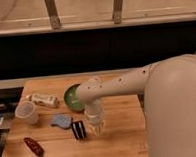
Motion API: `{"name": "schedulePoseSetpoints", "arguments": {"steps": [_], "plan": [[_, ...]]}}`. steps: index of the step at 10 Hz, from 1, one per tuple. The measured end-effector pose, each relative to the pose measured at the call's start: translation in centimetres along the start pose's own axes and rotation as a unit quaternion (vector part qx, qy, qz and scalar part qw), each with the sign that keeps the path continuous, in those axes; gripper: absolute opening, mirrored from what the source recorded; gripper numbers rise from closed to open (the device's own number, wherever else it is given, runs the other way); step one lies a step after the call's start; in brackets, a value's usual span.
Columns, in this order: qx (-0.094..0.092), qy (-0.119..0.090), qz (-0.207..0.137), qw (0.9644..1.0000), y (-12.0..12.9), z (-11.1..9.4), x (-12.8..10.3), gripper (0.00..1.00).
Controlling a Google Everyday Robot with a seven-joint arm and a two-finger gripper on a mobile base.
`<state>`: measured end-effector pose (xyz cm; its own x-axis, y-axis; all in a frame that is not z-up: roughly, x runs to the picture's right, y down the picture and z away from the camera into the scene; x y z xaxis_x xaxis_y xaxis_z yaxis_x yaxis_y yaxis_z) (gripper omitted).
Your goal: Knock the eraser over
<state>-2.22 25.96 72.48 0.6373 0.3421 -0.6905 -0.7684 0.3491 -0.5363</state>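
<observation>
The eraser [79, 129], a small black block with white stripes, stands on the wooden table [120, 141] in front of the green bowl [71, 97]. My gripper [95, 127] hangs from the white arm [127, 83] and sits just to the right of the eraser, very close to it or touching it. The arm reaches in from the right and covers part of the bowl.
A flat blue pad [61, 120] lies left of the eraser. A white cup [26, 112] stands at the left, a wrapped bar [44, 100] behind it, and a dark red oblong object [33, 146] lies near the front left edge.
</observation>
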Motion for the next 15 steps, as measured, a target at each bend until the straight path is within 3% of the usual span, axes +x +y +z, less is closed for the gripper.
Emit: {"name": "schedulePoseSetpoints", "arguments": {"steps": [2, 5, 6, 9, 12, 15], "plan": [[-0.009, -0.005, -0.035, 0.9993, 2.5, -0.5, -0.6, 0.0], [-0.004, -0.018, -0.075, 0.997, 5.7, -1.8, -1.3, 0.0], [0.001, -0.028, -0.093, 0.9953, 7.0, -2.5, -2.2, 0.0], [0.017, -0.073, -0.123, 0.9896, 7.5, -4.1, -5.8, 0.0], [0.016, -0.134, -0.121, 0.9835, 3.3, -6.0, -8.6, 0.0], [0.037, -0.184, -0.072, 0.9797, -1.0, -8.5, -8.7, 0.0]]}}
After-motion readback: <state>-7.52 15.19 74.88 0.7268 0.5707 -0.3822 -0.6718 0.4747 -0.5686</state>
